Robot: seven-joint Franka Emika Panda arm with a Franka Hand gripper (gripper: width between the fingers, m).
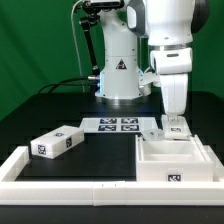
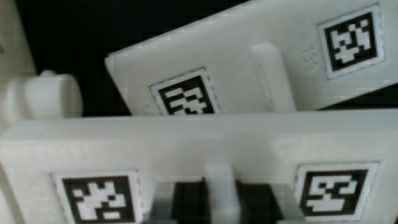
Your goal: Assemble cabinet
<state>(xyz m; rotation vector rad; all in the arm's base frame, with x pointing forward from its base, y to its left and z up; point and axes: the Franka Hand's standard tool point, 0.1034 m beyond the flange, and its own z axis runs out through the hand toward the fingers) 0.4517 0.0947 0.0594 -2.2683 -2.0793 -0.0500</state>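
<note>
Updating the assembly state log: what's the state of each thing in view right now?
gripper: lowered, shut, right at the small block.
small block: at the box body's far edge, under the gripper.
box body: open side up.
loose part: lying down, apart from the box body, untouched.
marker board: lying flat, nothing on it.

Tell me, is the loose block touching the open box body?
Apart. The exterior view shows black table between the block and the box body.

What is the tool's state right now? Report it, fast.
Tool: closed, down at the back of the cabinet; it grips the small block.
</note>
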